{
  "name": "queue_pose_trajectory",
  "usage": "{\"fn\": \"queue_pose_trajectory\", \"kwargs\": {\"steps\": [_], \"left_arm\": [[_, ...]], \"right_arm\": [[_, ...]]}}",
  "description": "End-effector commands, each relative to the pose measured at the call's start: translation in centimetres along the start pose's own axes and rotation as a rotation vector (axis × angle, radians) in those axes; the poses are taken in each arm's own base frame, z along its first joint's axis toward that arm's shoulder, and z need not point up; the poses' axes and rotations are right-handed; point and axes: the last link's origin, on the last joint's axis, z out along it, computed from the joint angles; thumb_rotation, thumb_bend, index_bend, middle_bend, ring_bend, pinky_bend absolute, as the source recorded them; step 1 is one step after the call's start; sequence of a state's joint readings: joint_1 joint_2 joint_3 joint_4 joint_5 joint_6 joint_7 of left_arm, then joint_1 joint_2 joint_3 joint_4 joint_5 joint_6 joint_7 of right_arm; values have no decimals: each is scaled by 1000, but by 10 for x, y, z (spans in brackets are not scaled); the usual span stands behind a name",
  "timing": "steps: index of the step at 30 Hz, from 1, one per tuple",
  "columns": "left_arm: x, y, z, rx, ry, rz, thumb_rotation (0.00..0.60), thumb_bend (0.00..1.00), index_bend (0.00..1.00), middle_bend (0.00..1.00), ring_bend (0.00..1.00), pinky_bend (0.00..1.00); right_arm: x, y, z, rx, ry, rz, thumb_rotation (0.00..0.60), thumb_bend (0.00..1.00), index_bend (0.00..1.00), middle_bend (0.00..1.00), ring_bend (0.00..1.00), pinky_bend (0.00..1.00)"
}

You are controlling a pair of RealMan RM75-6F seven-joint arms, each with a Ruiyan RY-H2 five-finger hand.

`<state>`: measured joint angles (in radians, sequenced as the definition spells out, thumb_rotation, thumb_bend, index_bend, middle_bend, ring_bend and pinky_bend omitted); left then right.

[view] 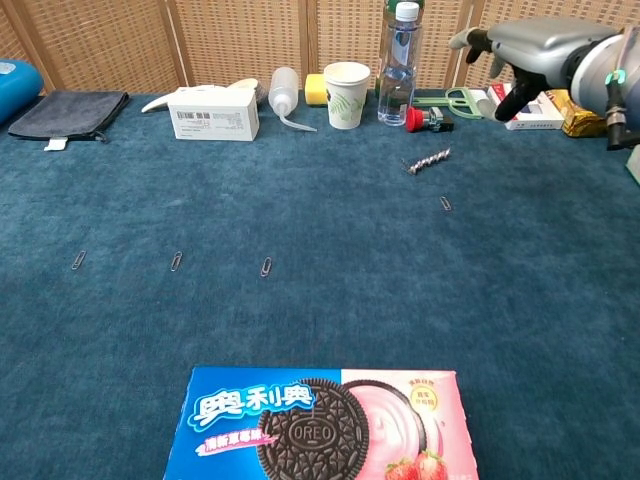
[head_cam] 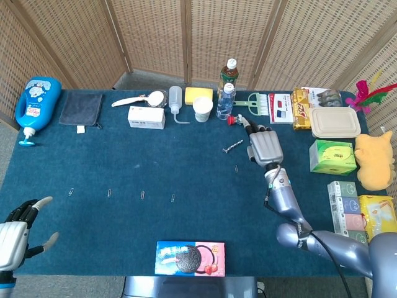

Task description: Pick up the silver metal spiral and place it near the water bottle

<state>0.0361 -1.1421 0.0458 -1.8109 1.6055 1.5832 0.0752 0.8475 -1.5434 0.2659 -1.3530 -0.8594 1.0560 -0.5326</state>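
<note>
spiral (view: 427, 160) lies on the desk (view: 330, 300) just in front of the bottle (view: 398, 62), free of the right hand (head_cam: 264, 144), whose fingers are spread and grasp nothing. placing looks done; next, that hand should pull clear. left hand (head_cam: 15, 231) hangs empty, fingers apart.

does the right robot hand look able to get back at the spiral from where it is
Probably yes. The spiral lies alone on the table just left of the open right robot hand, with only a paperclip nearby.

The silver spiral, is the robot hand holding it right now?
No, the silver spiral lies on the blue table, and the right robot hand is above it with nothing in it.
</note>
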Motion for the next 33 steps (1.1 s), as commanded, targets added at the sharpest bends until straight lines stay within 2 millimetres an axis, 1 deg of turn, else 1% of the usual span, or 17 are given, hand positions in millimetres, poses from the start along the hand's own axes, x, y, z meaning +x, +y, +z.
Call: {"fn": "queue_pose_trajectory", "kwargs": {"steps": [1, 5, 6, 7, 11, 14, 18, 19, 20, 24, 29, 31, 33], "left_arm": [[-1, 1, 1, 0, -4, 3, 600, 382, 170, 239, 166, 209], [-3, 0, 3, 14, -20, 13, 600, 382, 169, 239, 166, 209], [-3, 0, 4, 17, -26, 15, 600, 382, 169, 239, 166, 209], [-4, 0, 5, 19, -27, 17, 600, 382, 169, 239, 166, 209], [-4, 0, 7, 22, -31, 25, 600, 382, 170, 239, 166, 210], [-3, 0, 7, 25, -30, 33, 600, 382, 175, 239, 166, 210], [-4, 0, 6, 30, -38, 34, 600, 382, 199, 239, 166, 209], [-5, 1, 5, 29, -45, 29, 600, 382, 205, 239, 166, 209], [-5, 2, 4, 27, -46, 28, 600, 382, 216, 239, 166, 209], [-5, 3, 2, 25, -43, 27, 600, 382, 231, 239, 167, 210], [-5, 4, -2, 27, -38, 24, 600, 382, 232, 239, 167, 209], [-6, 7, -4, 19, -49, 23, 600, 382, 232, 239, 167, 209], [-7, 9, -5, 16, -43, 14, 600, 382, 233, 239, 168, 209]], "right_arm": [[7, 8, -13, -5, 29, 65, 600, 516, 0, 149, 198, 333], [11, 17, -35, 2, 60, 136, 600, 516, 0, 135, 190, 333], [11, 19, -49, 11, 73, 173, 600, 516, 0, 135, 189, 333], [11, 22, -58, 18, 84, 183, 600, 516, 0, 135, 189, 333], [9, 32, -88, 30, 111, 211, 600, 517, 9, 142, 187, 333], [5, 45, -117, 23, 106, 220, 600, 516, 46, 157, 187, 333], [1, 55, -138, 12, 97, 213, 600, 516, 97, 177, 189, 333], [-1, 63, -149, -13, 104, 197, 600, 516, 116, 185, 190, 333], [-3, 66, -157, -23, 111, 193, 600, 516, 130, 194, 190, 333], [-9, 77, -176, -54, 94, 175, 600, 516, 151, 212, 191, 334], [-13, 90, -199, -118, 59, 112, 600, 516, 169, 213, 192, 336], [-17, 96, -212, -158, 51, 119, 600, 516, 177, 215, 192, 336], [-21, 98, -221, -171, 65, 139, 600, 516, 181, 217, 192, 336]]}}
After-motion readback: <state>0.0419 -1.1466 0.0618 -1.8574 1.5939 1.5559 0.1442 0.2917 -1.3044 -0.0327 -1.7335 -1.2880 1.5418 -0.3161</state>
